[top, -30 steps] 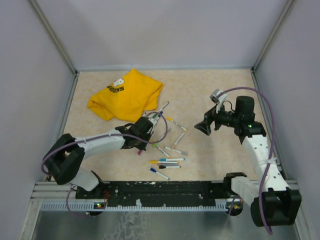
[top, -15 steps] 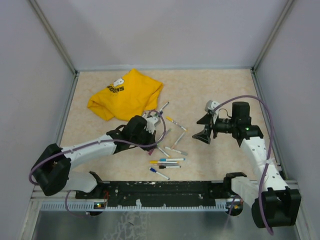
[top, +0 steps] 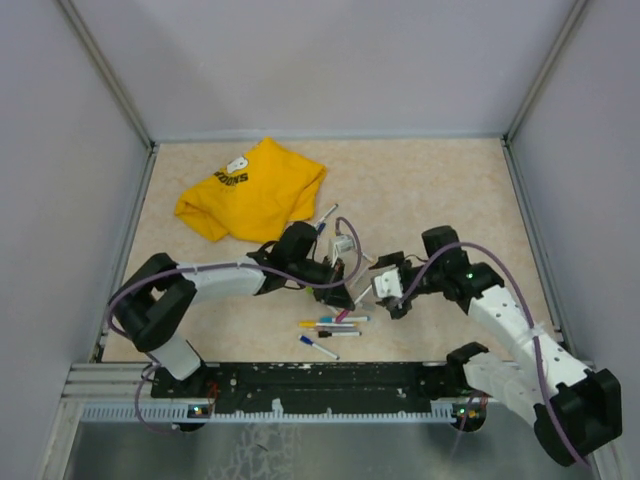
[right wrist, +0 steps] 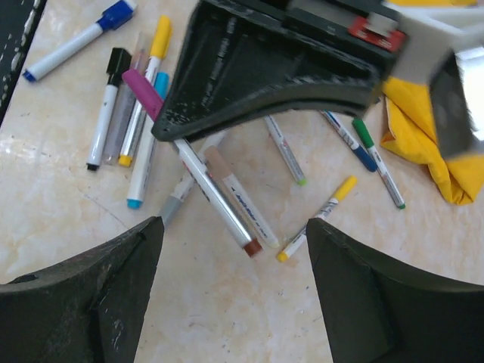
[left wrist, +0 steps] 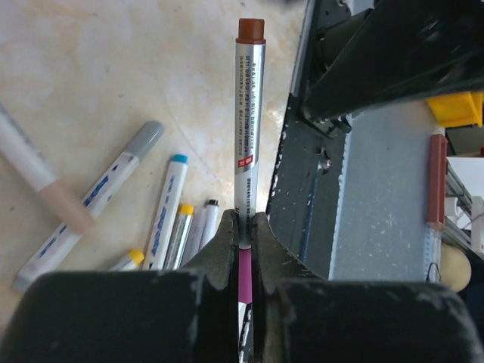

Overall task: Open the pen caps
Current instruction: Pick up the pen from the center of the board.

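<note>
Tightly, left gripper (left wrist: 242,224) pinching pen (left wrist: 249,113) at pink cap (left wrist: 245,277), right gripper (right wrist: 234,249) wide open

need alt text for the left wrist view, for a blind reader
The left end effector is shut on a silver pen near its pink end, with the brown end pointing away. Several other pens lie loose on the beige table to its left.
</note>
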Available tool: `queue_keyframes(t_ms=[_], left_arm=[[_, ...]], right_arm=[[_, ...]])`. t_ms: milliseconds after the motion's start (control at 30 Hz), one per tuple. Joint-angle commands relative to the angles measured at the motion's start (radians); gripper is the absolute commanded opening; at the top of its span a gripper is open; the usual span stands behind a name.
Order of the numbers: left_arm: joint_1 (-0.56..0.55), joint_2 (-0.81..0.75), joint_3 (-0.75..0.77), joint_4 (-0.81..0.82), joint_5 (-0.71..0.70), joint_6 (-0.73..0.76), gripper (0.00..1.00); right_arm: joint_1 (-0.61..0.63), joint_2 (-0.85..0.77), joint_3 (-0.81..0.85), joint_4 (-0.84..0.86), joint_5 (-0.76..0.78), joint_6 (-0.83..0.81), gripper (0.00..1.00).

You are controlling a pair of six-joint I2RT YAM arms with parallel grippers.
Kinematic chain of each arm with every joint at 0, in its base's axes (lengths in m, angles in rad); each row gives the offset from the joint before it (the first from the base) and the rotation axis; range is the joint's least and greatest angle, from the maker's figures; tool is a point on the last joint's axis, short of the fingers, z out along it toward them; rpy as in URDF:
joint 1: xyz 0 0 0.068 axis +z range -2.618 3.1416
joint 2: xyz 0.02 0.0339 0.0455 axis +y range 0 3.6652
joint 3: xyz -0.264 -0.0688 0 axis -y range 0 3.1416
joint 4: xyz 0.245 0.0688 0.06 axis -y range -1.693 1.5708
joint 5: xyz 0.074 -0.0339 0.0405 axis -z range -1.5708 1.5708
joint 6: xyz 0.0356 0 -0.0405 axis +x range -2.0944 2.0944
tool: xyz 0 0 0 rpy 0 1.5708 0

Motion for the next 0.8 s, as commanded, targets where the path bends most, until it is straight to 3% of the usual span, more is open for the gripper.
queue_keyframes(t_ms=[0,333,400,500,567,767], left_arm=[[-0.026,0.056,0.072,0.051,0.111,-0.003,0.0],[-0.039,0.118,0.12,0.047,0.126,-0.003,0.0],[-0.04,0.123,0.128,0.043,0.12,-0.003,0.0],[-0.039,0.125,0.132,0.039,0.107,-0.004,0.0],[-0.039,0.125,0.134,0.031,0.096,0.0,0.04],[-0.039,0.06,0.094,0.048,0.022,-0.02,0.32]], right_arm=[[0.138,-0.04,-0.057,0.125,0.236,-0.14,0.77],[0.313,-0.045,-0.167,0.253,0.493,-0.2,0.53],[0.339,-0.043,-0.181,0.268,0.528,-0.213,0.41],[0.355,-0.049,-0.192,0.281,0.54,-0.216,0.13],[0.361,-0.057,-0.197,0.283,0.537,-0.215,0.0],[0.363,-0.081,-0.196,0.267,0.509,-0.166,0.0]])
